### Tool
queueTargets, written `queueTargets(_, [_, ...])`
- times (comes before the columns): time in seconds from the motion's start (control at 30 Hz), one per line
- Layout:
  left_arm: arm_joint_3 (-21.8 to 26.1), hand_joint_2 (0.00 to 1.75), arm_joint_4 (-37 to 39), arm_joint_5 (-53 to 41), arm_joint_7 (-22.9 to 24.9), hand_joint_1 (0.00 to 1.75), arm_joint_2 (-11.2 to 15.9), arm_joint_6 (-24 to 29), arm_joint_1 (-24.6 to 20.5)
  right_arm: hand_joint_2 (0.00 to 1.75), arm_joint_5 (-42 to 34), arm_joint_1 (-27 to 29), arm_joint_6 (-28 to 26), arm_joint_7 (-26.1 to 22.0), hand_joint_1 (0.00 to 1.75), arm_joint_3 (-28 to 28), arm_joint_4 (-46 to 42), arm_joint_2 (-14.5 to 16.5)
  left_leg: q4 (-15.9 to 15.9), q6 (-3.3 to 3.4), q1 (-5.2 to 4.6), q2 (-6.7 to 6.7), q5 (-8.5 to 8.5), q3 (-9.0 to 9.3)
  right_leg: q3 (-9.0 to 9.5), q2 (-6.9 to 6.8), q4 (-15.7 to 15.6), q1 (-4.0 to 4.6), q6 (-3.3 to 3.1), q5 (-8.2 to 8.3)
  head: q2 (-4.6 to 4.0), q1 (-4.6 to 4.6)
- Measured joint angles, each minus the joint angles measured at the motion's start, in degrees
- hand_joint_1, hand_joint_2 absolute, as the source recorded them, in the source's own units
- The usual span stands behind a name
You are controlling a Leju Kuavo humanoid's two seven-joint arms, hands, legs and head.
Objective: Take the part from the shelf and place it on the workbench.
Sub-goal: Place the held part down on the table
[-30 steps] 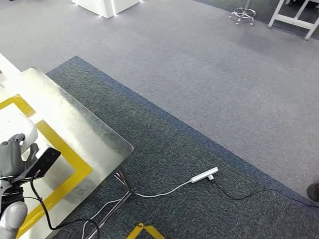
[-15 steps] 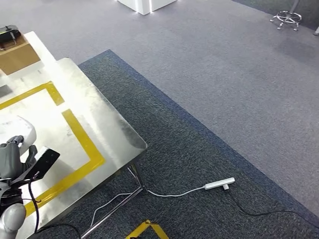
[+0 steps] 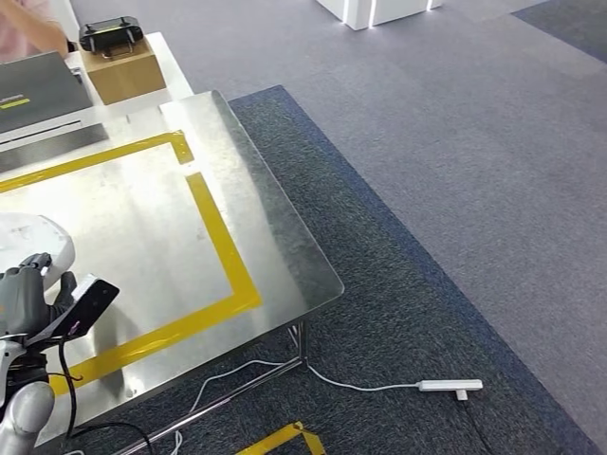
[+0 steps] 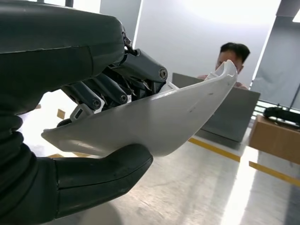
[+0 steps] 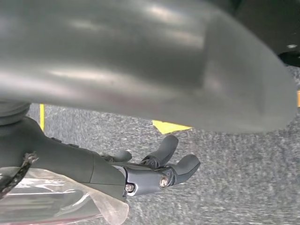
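In the head view we see our left hand [image 3: 25, 301] at the near edge of the metal table [image 3: 286, 237], with the white part [image 3: 32, 242] just beyond its fingers, over the yellow tape frame [image 3: 222, 256]. A cardboard box [image 3: 121, 71] with a black controller [image 3: 111, 33] on it stands at the far end. A white power strip [image 3: 450, 386] lies on the carpet.

In the left wrist view our fingers [image 4: 106, 91] are curled over the part [image 4: 159, 122] and the thumb [image 4: 102, 171] presses beneath, holding it above the table. Past the fingertips a person [image 4: 231, 54] sits behind a grey laptop [image 4: 233, 112].

In the right wrist view our right hand [image 5: 155, 171] hangs over the carpet, fingers loosely apart, holding nothing.
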Motion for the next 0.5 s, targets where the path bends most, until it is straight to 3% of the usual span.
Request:
queueTargets(0.03, [0.0,1.75,0.0,0.0,0.0,1.75,0.0,0.0,0.0,0.00,0.0,0.0,0.0,0.0,0.00,0.0,0.0,0.0,0.0,-0.14,0.06,-0.77,-0.08,0.10,1.74,1.08,-4.3,-0.13,-0.13,2.38,0.00,0.02])
queueTargets(0.1, [0.0,1.75,0.0,-0.1,0.0,1.75,0.0,-0.1,-0.1,0.00,0.1,-0.1,0.0,0.0,0.00,0.0,0.0,0.0,0.2,-0.68,0.07,-2.22,-0.19,-0.05,4.85,3.52,-11.1,-0.49,-0.43,4.84,0.01,0.02])
queueTargets(0.13, [0.0,1.75,0.0,-0.1,0.0,1.75,0.0,-0.1,-0.1,0.00,0.1,-0.1,0.0,0.0,0.00,0.0,0.0,0.0,0.3,-1.02,0.12,-2.90,-0.13,-0.26,5.57,4.18,-12.4,-0.54,-0.60,4.91,0.01,0.02])
queueTargets(0.2, [-0.1,1.75,0.0,-0.2,0.0,1.75,0.1,-0.2,0.0,0.00,0.1,-0.1,0.0,0.0,0.00,0.0,0.0,0.0,0.3,-1.73,0.29,-4.08,0.03,-0.62,6.08,3.36,-12.8,-0.47,-1.09,4.74,0.02,0.01])
queueTargets(0.23, [-0.1,1.75,0.0,-0.3,0.1,1.75,0.1,-0.3,0.1,0.00,0.1,-0.1,0.0,0.0,0.00,0.0,0.0,0.0,0.5,-2.03,0.30,-3.60,-0.16,-0.75,6.24,2.70,-12.9,-0.50,-1.39,4.79,0.02,-0.02])
queueTargets(0.3, [-0.1,1.75,0.0,-0.3,0.2,1.75,0.3,-0.4,0.1,0.00,0.1,-0.2,0.0,0.0,0.00,0.0,0.0,0.0,3.6,-2.60,0.18,-0.56,-2.20,-2.14,6.55,1.27,-13.3,-0.59,-2.08,4.83,0.01,-0.25])
queueTargets(0.33, [-0.1,1.75,0.0,-0.3,0.2,1.75,0.3,-0.5,0.0,0.00,0.1,-0.1,0.0,0.0,0.00,0.0,0.0,0.0,7.0,-2.84,0.17,1.30,-3.99,-3.67,6.64,0.50,-13.3,-0.52,-2.34,4.75,0.01,-0.34])
queueTargets(0.4, [-0.1,1.75,0.0,-0.3,0.3,1.75,0.3,-0.6,0.0,0.00,0.1,0.0,0.0,0.0,0.00,0.0,0.0,0.0,14.6,-3.19,0.32,2.77,-7.09,-7.36,6.73,-1.09,-13.3,-0.39,-2.66,4.52,0.00,-0.42])
queueTargets(0.43, [-0.2,1.75,0.0,-0.3,0.3,1.75,0.3,-0.6,0.1,0.00,0.1,0.0,0.1,0.0,0.00,0.0,0.0,0.0,16.7,-3.29,0.40,2.93,-7.35,-8.37,6.80,-1.88,-13.3,-0.36,-2.69,4.40,0.01,-0.43])
queueTargets(0.47, [-0.2,1.75,0.0,-0.4,0.3,1.75,0.3,-0.7,0.2,0.00,0.1,0.0,0.1,0.0,0.00,0.0,0.0,0.0,16.4,-3.33,0.43,3.06,-6.43,-8.26,6.93,-2.65,-13.3,-0.35,-2.68,4.26,0.01,-0.43])
queueTargets(0.5, [-0.2,1.75,0.0,-0.4,0.4,1.75,0.3,-0.7,0.2,0.00,0.1,0.0,0.1,0.0,0.00,0.0,0.0,0.0,13.9,-3.29,0.44,3.36,-4.58,-6.98,7.16,-3.38,-13.3,-0.35,-2.60,4.08,0.01,-0.43])
